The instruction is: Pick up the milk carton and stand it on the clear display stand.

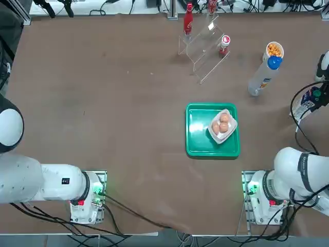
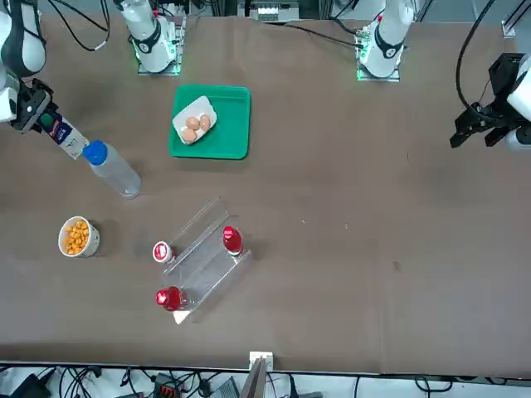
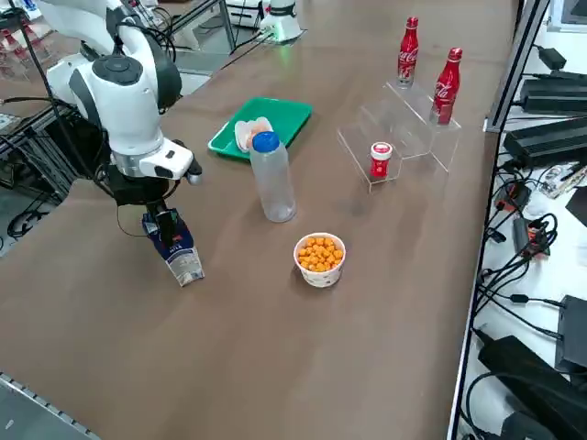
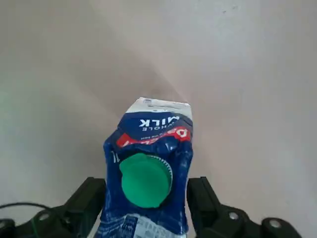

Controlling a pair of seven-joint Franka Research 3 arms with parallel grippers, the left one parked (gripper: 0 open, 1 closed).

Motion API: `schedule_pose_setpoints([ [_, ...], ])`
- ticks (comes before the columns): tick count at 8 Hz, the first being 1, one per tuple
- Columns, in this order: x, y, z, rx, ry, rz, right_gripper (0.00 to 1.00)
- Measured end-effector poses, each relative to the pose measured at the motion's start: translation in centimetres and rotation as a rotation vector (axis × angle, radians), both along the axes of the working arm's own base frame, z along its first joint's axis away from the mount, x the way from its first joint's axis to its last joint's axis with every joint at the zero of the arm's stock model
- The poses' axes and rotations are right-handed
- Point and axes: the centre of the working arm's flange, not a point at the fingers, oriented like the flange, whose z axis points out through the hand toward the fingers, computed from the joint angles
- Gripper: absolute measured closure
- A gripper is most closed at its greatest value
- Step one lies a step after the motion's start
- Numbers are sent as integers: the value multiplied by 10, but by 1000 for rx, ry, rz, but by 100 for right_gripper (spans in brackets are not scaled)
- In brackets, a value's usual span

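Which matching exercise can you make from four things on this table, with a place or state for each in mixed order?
Things:
1. white and dark blue milk carton
2. clear acrylic display stand
3. green plastic tray
4. white paper cup

Places or states:
A. holds orange snacks
B. carries a small dish of eggs
C. upright on the table between the fingers of the right gripper
D. has two red bottles on its upper step and a small red can lower down

Pairs: 1-C, 2-D, 3-B, 4-A
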Motion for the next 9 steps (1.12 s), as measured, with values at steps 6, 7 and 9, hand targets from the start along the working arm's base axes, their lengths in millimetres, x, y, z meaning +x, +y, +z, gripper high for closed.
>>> schedule_pose_setpoints([
  [6, 4, 0, -8, 2, -7, 8, 42],
  [7, 6, -1, -4, -4, -15, 9, 48],
  [9, 15, -6, 15, -30, -51, 10, 53],
])
